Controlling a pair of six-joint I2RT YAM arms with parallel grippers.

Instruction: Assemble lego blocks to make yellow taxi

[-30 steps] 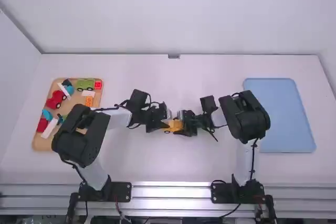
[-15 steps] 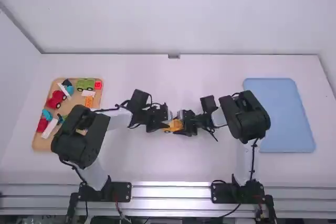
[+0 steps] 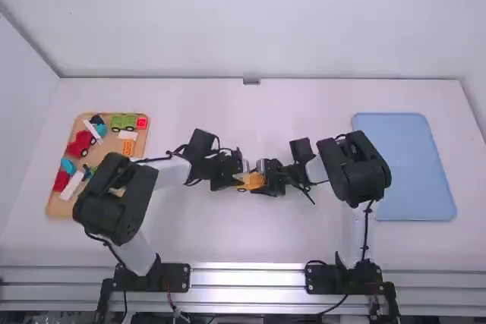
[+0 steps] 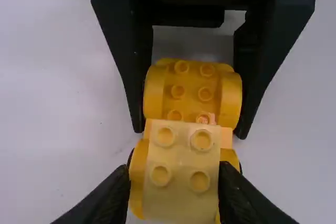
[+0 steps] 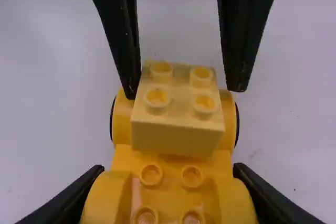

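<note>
At mid-table in the high view, my left gripper [image 3: 236,179] and right gripper [image 3: 266,180] meet at the yellow car base [image 3: 250,181]. A pale yellow two-by-two block [image 4: 181,187] sits on the end of the base [image 4: 191,95] toward the left arm. Around that block my left gripper [image 4: 174,169] stands open, one finger against its side and a gap at the other. In the right wrist view, my right gripper [image 5: 168,170] is shut on the sides of the base [image 5: 170,179], at the end away from the block [image 5: 177,129].
A wooden tray [image 3: 57,206] at the left holds red, green, blue, white and orange pieces, partly behind the left arm. On the right lies a blue tray [image 3: 410,165], its near-left part behind the right arm's black joint. White table surface [image 3: 243,233] surrounds the grippers.
My left arm has shifted very slightly to the left. The right arm and the yellow car base look unmoved.
</note>
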